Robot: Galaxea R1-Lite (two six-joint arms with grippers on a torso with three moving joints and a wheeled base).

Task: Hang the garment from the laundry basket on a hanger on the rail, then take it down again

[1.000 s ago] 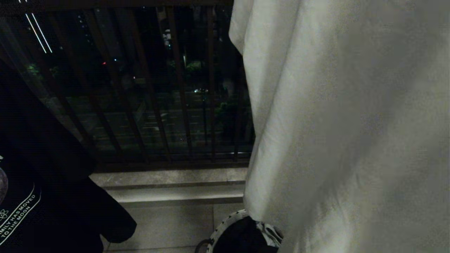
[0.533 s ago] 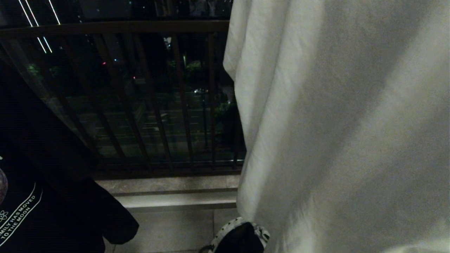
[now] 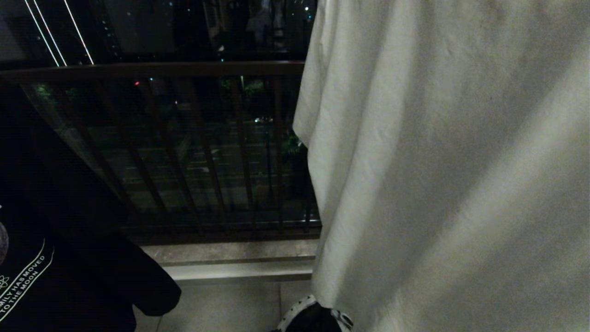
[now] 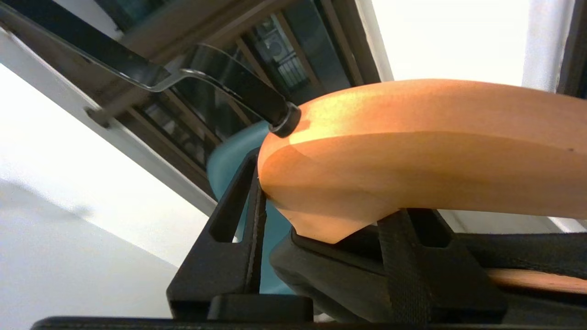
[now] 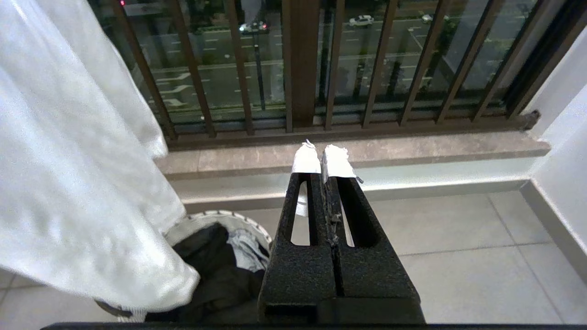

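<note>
I've got the wooden hanger (image 4: 412, 146) clamped in the left end effector (image 4: 321, 220), its metal hook (image 4: 206, 82) free. The right end effector (image 5: 324, 160) is clenched, empty, parked over the floor. The white garment (image 3: 451, 175) drapes above the laundry basket (image 5: 215, 217). I'd lift slowly, keeping the hanger level.

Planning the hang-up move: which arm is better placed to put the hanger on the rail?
Left, probably. The left claw already grips the wooden hanger, metal hook pointing up. The right claw is shut, empty, low over the floor beside the laundry basket.
</note>
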